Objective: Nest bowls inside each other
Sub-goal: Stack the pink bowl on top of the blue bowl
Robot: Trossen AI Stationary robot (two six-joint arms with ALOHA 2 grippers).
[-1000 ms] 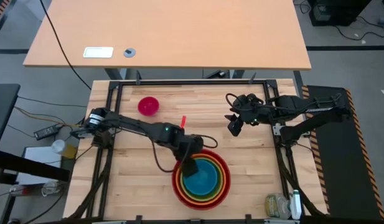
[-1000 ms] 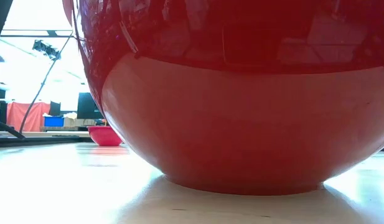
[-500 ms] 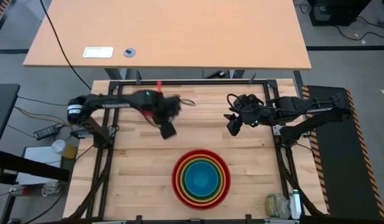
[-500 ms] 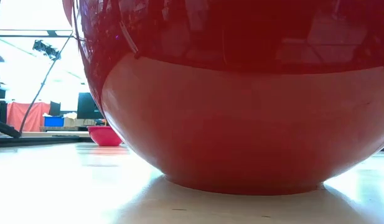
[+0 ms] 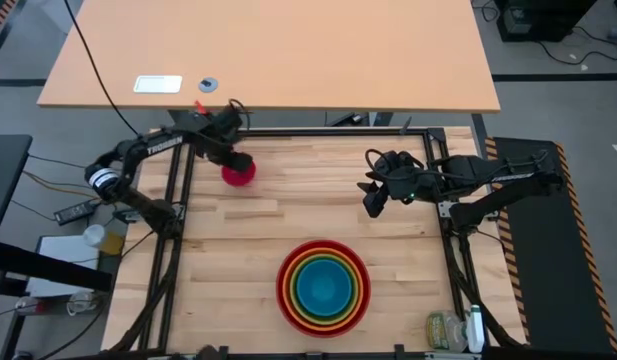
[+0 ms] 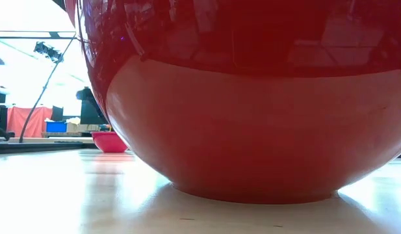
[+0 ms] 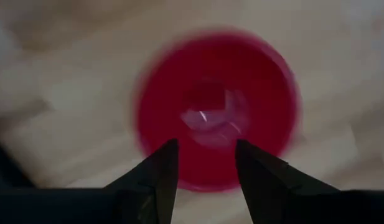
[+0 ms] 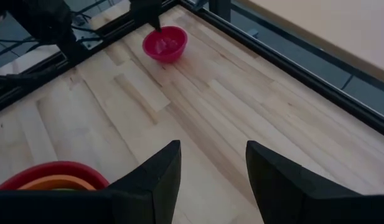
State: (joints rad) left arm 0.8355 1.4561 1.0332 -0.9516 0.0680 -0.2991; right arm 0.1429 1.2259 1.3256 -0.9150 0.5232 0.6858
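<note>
The smallest bowl, magenta-pink [image 5: 239, 173], stands upright on its base at the table's far left; it also shows in the left wrist view [image 7: 216, 106], the right wrist view [image 8: 165, 43] and the low view [image 6: 110, 141]. My left gripper [image 7: 206, 149] hangs open just above it, fingers pointing down over its rim; in the high view my left gripper [image 5: 231, 156] covers the bowl's far edge. The red bowl [image 5: 285, 300] stands near the middle front with the orange, yellow-green and blue [image 5: 323, 288] bowls nested inside. My right gripper [image 8: 211, 158] waits open at the far right [image 5: 375, 203].
A black frame rail [image 5: 308, 131] runs along the table's far edge and down both sides. A jar and a bottle [image 5: 453, 331] stand at the near right corner. Bare wood [image 5: 318, 200] lies between the pink bowl and the stack.
My left gripper has left the blue bowl in the stack and swung fast toward the table's far left, turning as it went and sinking a little, and now hangs over the pink bowl. The bowls have kept their places.
</note>
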